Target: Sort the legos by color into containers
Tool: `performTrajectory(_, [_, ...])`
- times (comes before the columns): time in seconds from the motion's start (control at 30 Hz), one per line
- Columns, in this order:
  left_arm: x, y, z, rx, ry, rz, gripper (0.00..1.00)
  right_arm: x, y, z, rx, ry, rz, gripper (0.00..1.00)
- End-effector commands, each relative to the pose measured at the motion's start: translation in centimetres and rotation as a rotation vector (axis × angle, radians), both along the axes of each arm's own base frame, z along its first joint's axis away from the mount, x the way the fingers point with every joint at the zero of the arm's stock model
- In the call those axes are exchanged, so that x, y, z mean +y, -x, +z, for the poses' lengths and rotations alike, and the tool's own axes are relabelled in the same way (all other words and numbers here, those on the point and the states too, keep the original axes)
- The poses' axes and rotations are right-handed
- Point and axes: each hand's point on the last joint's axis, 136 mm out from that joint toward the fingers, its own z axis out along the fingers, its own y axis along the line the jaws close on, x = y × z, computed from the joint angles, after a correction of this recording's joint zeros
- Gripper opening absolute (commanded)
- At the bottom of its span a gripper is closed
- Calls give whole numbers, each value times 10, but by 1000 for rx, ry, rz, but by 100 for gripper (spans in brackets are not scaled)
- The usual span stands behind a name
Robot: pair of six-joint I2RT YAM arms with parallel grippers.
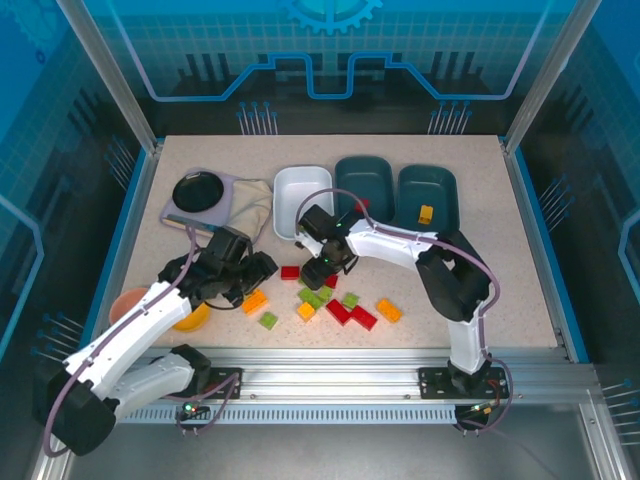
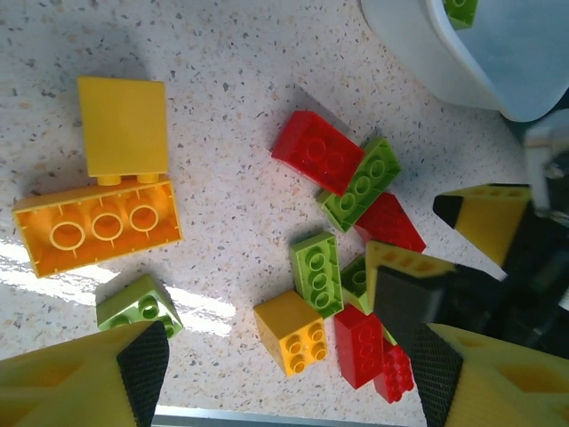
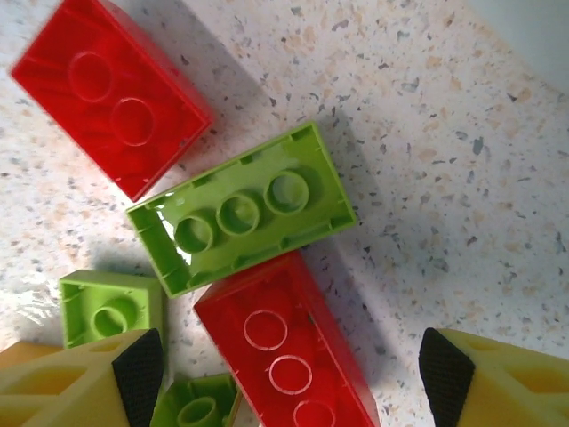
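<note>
Loose red, lime green and orange legos (image 1: 325,300) lie in a cluster at the table's middle front. My left gripper (image 2: 289,374) hangs open above a small orange brick (image 2: 292,331), touching nothing; from above it sits at the cluster's left edge (image 1: 257,274). My right gripper (image 3: 292,369) is open over a long red brick (image 3: 284,347), with a long green brick (image 3: 240,218) just beyond. The white tray (image 1: 303,200) holds a green brick (image 2: 460,9). One teal tray (image 1: 364,180) holds a red piece, the other teal tray (image 1: 427,185) an orange brick (image 1: 426,212).
A black bowl (image 1: 198,190) rests on a lavender board with a cloth (image 1: 255,200) at the back left. An orange bowl (image 1: 190,318) sits under my left arm near the front rail. A large orange brick (image 2: 98,227) lies left of the cluster.
</note>
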Motion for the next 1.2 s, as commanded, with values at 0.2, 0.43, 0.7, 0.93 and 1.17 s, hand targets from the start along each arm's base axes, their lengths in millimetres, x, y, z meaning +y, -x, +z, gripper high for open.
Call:
performTrajectory(0.2, [9, 8, 0, 7, -18, 36, 76, -10, 1, -20, 16, 124, 10, 65])
performTrajectory(0.43, [6, 6, 1, 0, -9, 27, 76, -18, -7, -16, -20, 148, -21, 38])
performTrajectory(0.7, [-20, -15, 21, -73, 40, -83, 76, -52, -42, 73, -193, 21, -252, 31])
performTrajectory(0.93, [-42, -45, 47, -146, 50, -146, 76, -70, -113, 90, -120, -138, -497, 31])
performTrajectory(1.17, [-60, -61, 50, -131, 50, -194, 76, -74, -167, 52, 2, -126, -613, 32])
